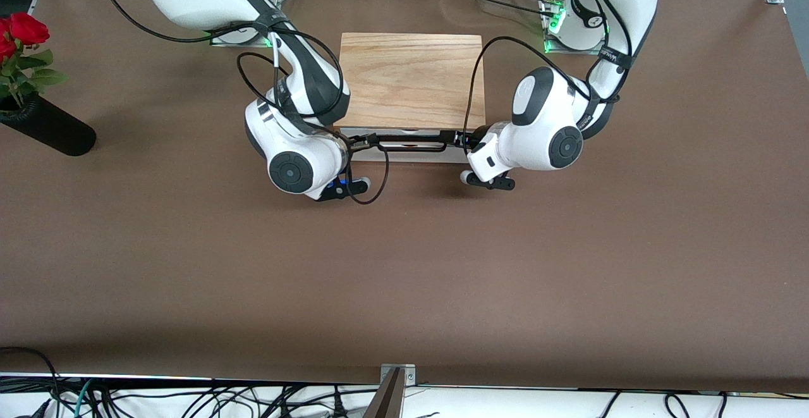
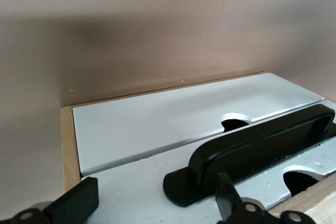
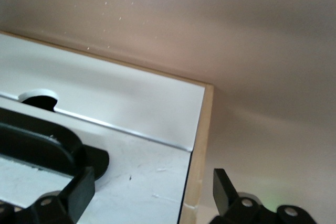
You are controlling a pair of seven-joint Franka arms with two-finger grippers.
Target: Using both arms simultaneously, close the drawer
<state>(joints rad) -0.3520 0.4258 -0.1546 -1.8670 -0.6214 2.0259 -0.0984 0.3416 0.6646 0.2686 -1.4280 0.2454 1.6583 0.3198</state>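
The light oak box (image 1: pixel 411 79) stands between the two arm bases. The drawer's white front panel (image 1: pixel 414 155) with its black bar handle (image 1: pixel 411 145) faces the front camera and sits flush with the box. My left gripper (image 1: pixel 466 142) is open at the end of the handle toward the left arm, its fingers (image 2: pixel 79 199) against the white panel (image 2: pixel 142 192) beside the handle (image 2: pixel 252 150). My right gripper (image 1: pixel 358 145) is open at the other end, its fingers (image 3: pixel 80 191) straddling the panel's (image 3: pixel 142 177) wooden side edge (image 3: pixel 197 156).
A black vase (image 1: pixel 54 128) with red roses (image 1: pixel 22 29) lies at the right arm's end of the table. A second white panel (image 2: pixel 157 119) shows beside the handled one. A metal clamp (image 1: pixel 397 377) and cables sit at the table's near edge.
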